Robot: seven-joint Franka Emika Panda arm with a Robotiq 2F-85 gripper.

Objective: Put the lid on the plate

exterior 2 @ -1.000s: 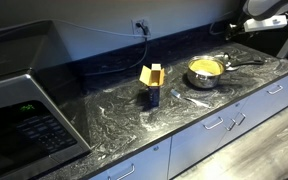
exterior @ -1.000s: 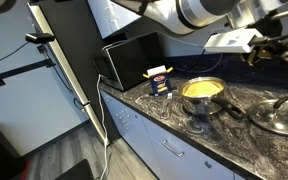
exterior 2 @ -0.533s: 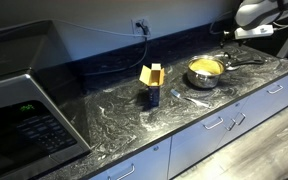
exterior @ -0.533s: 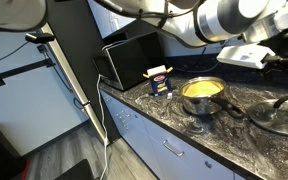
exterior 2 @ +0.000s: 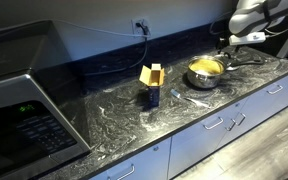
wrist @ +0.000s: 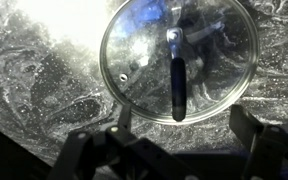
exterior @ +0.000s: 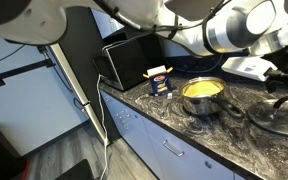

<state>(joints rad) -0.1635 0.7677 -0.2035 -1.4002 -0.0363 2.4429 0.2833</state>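
Tool (wrist: pixel 181 138): spread apart above round metal-rimmed glass lid (wrist: pixel 174 60)
Lid (exterior: pixel 274 122): on marbled table (wrist: pixel 34 70), cropped in an exterior view

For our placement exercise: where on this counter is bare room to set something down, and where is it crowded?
Bare: the counter between microwave and box, and the front strip before the pan. Crowded: around pan handle and lid, under the arm.
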